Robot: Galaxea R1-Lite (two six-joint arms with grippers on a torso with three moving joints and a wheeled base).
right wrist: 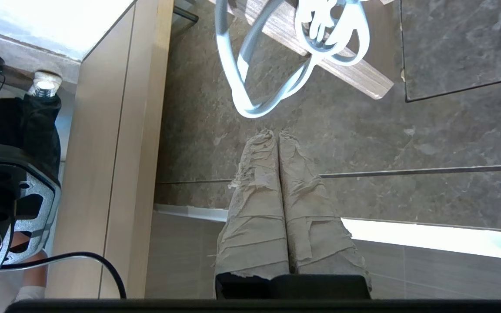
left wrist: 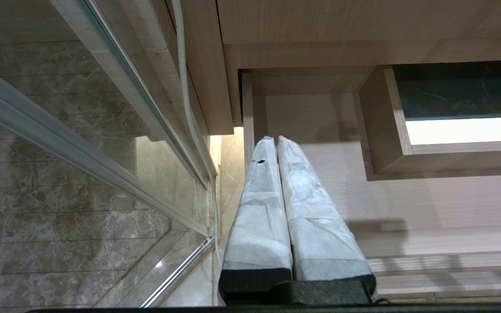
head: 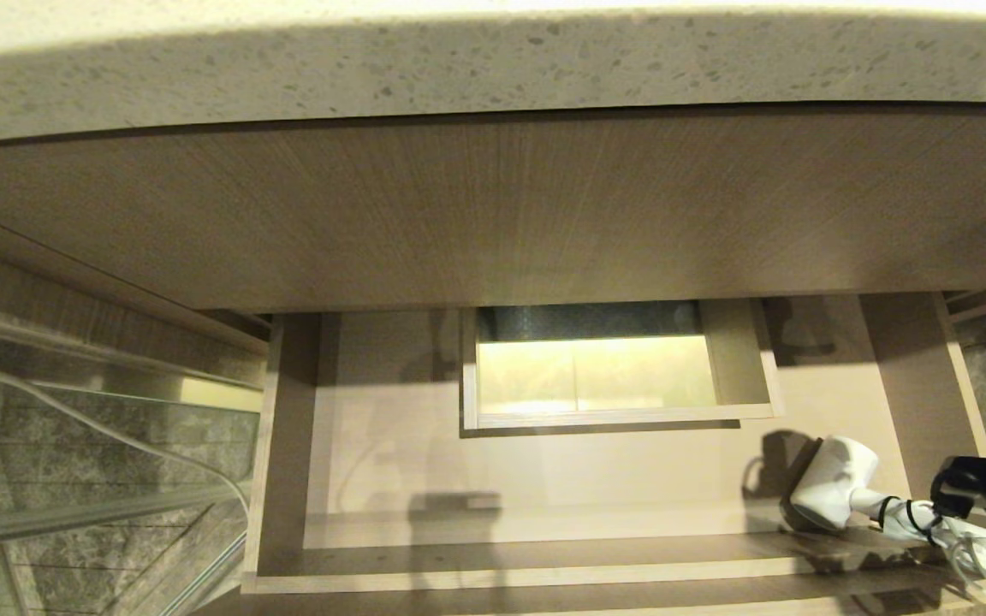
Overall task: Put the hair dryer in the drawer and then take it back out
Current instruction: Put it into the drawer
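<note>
The drawer (head: pixel 275 445) stands pulled out under the counter, with a boxed cut-out (head: pixel 613 417) in its middle. The white hair dryer (head: pixel 835 483) lies at the drawer's front right corner. Its handle and bundled pale cord (head: pixel 981 552) reach out over the front edge. My right arm (head: pixel 985 489) shows as dark parts right beside the handle. In the right wrist view the right gripper (right wrist: pixel 278 132) is shut with nothing between its fingers, and the cord loops (right wrist: pixel 250 87) hang just beyond the tips, apart from them. The left gripper (left wrist: pixel 275 138) is shut and empty over the drawer's left side (left wrist: pixel 247 113).
A speckled stone countertop (head: pixel 493 60) and a taller wood-grain panel (head: pixel 493 214) overhang the drawer. A glass panel with a metal frame (head: pixel 74 445) stands at the left over marble floor. A pale cabinet side (right wrist: pixel 115 152), dark robot parts (right wrist: pixel 7 182) and a black cable (right wrist: pixel 102 261) lie near the right arm.
</note>
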